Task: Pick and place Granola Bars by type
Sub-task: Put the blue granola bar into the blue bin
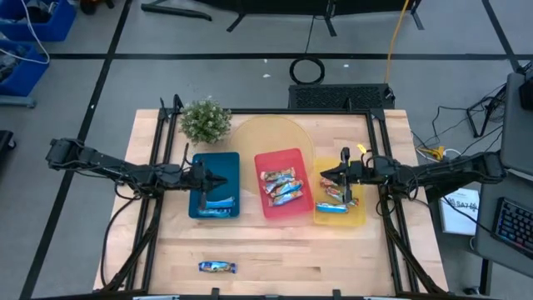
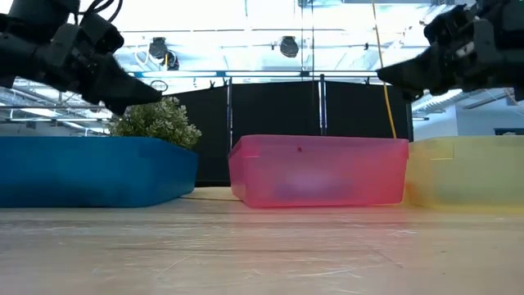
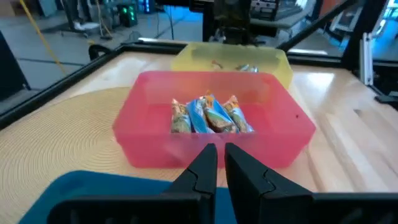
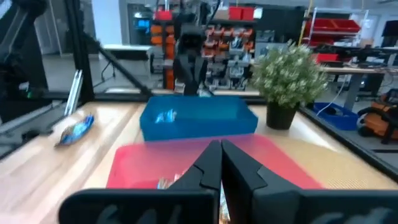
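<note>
Three trays stand in a row: blue (image 1: 200,171), red (image 1: 287,158), yellow (image 1: 360,215). Foil-wrapped granola bars lie in them: blue-white ones in the blue tray (image 1: 218,202), several in the red tray (image 1: 281,187) (image 3: 210,116), and some in the yellow tray (image 1: 333,202). One more bar (image 1: 217,267) (image 4: 76,129) lies on the table near its near edge. My left gripper (image 1: 223,179) (image 3: 221,163) hovers above the blue tray, shut and empty. My right gripper (image 1: 323,175) (image 4: 221,163) hovers above the yellow tray, also shut and empty.
A small potted plant (image 1: 205,121) (image 4: 287,74) stands at the far left, behind the blue tray. A round woven mat (image 1: 266,133) lies under the far part of the trays. Black frame rails (image 1: 154,167) run along the table's left and right sides.
</note>
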